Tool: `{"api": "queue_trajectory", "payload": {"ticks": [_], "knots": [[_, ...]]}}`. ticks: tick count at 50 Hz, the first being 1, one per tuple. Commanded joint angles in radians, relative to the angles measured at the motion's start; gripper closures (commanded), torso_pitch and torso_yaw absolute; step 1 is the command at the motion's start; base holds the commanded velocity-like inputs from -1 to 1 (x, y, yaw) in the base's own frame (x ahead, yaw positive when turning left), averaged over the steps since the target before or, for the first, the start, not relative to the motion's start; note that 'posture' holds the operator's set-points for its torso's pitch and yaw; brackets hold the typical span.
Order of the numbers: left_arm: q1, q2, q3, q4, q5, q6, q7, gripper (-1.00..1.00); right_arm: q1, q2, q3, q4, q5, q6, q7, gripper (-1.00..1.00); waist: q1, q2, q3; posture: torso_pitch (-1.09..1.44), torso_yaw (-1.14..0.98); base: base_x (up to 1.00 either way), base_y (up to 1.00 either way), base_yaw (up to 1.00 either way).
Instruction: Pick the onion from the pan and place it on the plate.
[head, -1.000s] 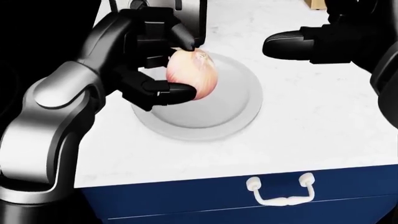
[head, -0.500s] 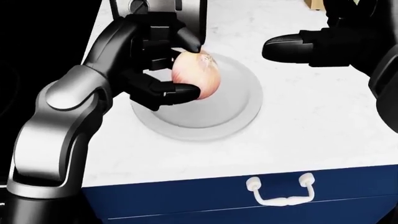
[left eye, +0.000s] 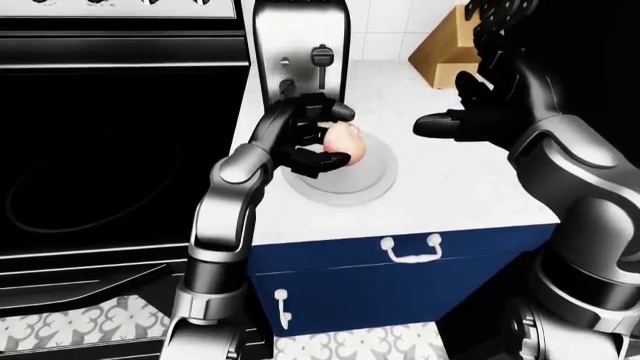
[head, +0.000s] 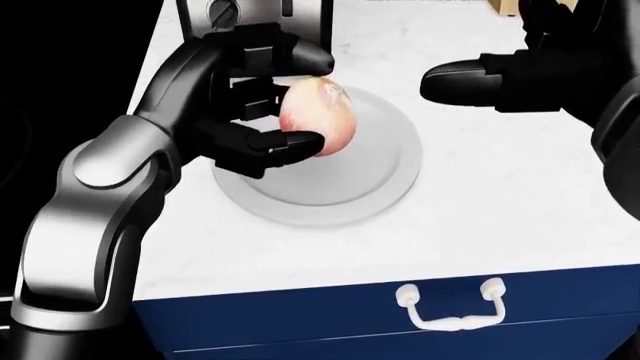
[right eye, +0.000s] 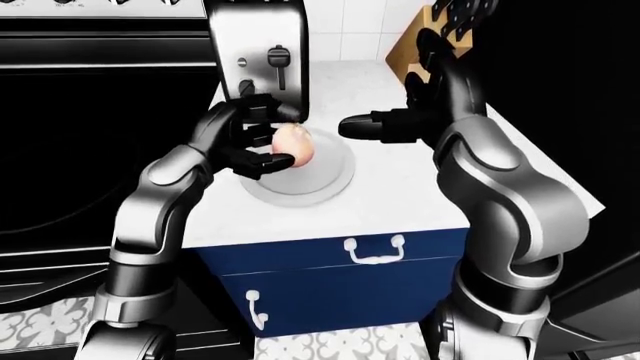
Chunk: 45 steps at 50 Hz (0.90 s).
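Note:
My left hand is shut on a pale pink onion and holds it just above the middle of a white plate on the white counter. The same hold shows in the left-eye view, where the onion hangs over the plate. My right hand is open and empty, hovering to the right of the plate, a little above the counter. The pan does not show in any view.
A steel toaster stands just above the plate in the left-eye view. A wooden knife block sits at the upper right. A black stove fills the left. Blue drawers with white handles lie below the counter.
My left hand has shifted slightly right and up with the onion, still over the plate. My right hand has barely moved.

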Motion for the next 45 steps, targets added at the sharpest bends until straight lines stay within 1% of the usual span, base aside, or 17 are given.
{"api": "queue_trajectory", "payload": {"ticks": [1, 6, 7, 11, 26, 29, 34, 35, 36, 38, 39, 41, 43, 45], "knots": [[-0.040, 0.003, 0.013, -0.047, -0.010, -0.040, 0.005, 0.00, -0.027, -0.011, -0.010, -0.019, -0.004, -0.034, 0.001, -1.00, 0.000, -0.002, -0.030, 0.00, 0.00, 0.00, 0.00, 0.00], [-0.032, 0.001, 0.011, -0.052, -0.012, -0.043, 0.002, -0.05, -0.027, -0.010, -0.007, -0.015, -0.008, -0.036, 0.003, -1.00, 0.000, -0.003, -0.031, 0.00, 0.00, 0.00, 0.00, 0.00], [-0.030, 0.001, 0.011, -0.057, -0.014, -0.039, 0.001, -0.17, -0.031, -0.010, -0.008, -0.015, -0.007, -0.032, 0.003, -1.00, 0.000, -0.003, -0.031, 0.00, 0.00, 0.00, 0.00, 0.00], [-0.032, 0.002, 0.012, -0.058, -0.014, -0.038, 0.000, -0.24, -0.031, -0.011, -0.007, -0.011, -0.011, -0.037, 0.007, -1.00, 0.000, -0.002, -0.030, 0.00, 0.00, 0.00, 0.00, 0.00], [-0.027, 0.000, 0.013, -0.059, -0.013, -0.043, 0.002, -0.27, -0.026, -0.006, -0.010, -0.023, -0.008, -0.029, 0.002, -1.00, 0.000, -0.003, -0.031, 0.00, 0.00, 0.00, 0.00, 0.00], [-0.036, 0.005, 0.020, -0.048, -0.018, -0.048, 0.004, -0.28, -0.029, -0.007, -0.009, -0.018, -0.009, -0.031, 0.002, -1.00, 0.000, -0.002, -0.031, 0.00, 0.00, 0.00, 0.00, 0.00], [-0.057, 0.020, 0.035, -0.047, -0.036, -0.036, 0.019, -0.35, -0.030, -0.007, -0.008, -0.015, -0.012, -0.034, 0.005, -1.00, 0.000, -0.002, -0.031, 0.00, 0.00, 0.00, 0.00, 0.00], [-0.063, 0.024, 0.038, -0.044, -0.040, -0.035, 0.021, -0.38, -0.035, -0.009, -0.007, -0.011, -0.013, -0.034, 0.006, -1.00, -0.001, -0.001, -0.031, 0.00, 0.00, 0.00, 0.00, 0.00], [-0.070, 0.028, 0.043, -0.042, -0.046, -0.032, 0.024, -0.51, -0.038, -0.010, -0.007, -0.007, -0.014, -0.036, 0.007, -1.00, -0.001, -0.001, -0.031, 0.00, 0.00, 0.00, 0.00, 0.00], [-0.075, 0.034, 0.044, -0.038, -0.051, -0.032, 0.029, -0.56, -0.039, -0.009, -0.003, -0.002, -0.017, -0.041, 0.009, -1.00, -0.001, 0.000, -0.030, 0.00, 0.00, 0.00, 0.00, 0.00], [-0.080, 0.038, 0.046, -0.041, -0.055, -0.027, 0.031, -0.64, -0.044, -0.010, -0.003, 0.001, -0.017, -0.038, 0.008, -1.00, -0.001, 0.000, -0.030, 0.00, 0.00, 0.00, 0.00, 0.00], [-0.088, 0.045, 0.050, -0.039, -0.060, -0.025, 0.036, -0.71, -0.048, -0.012, 0.000, 0.011, -0.023, -0.046, 0.013, -1.00, -0.001, 0.001, -0.030, 0.00, 0.00, 0.00, 0.00, 0.00], [-0.097, 0.052, 0.054, -0.043, -0.067, -0.018, 0.041, -0.84, -0.059, -0.015, 0.000, 0.018, -0.025, -0.044, 0.015, -1.00, -0.001, 0.001, -0.030, 0.00, 0.00, 0.00, 0.00, 0.00], [-0.104, 0.061, 0.056, -0.044, -0.069, -0.012, 0.045, -0.87, -0.064, -0.017, 0.003, 0.028, -0.030, -0.051, 0.019, -1.00, -0.002, 0.002, -0.030, 0.00, 0.00, 0.00, 0.00, 0.00]]}}
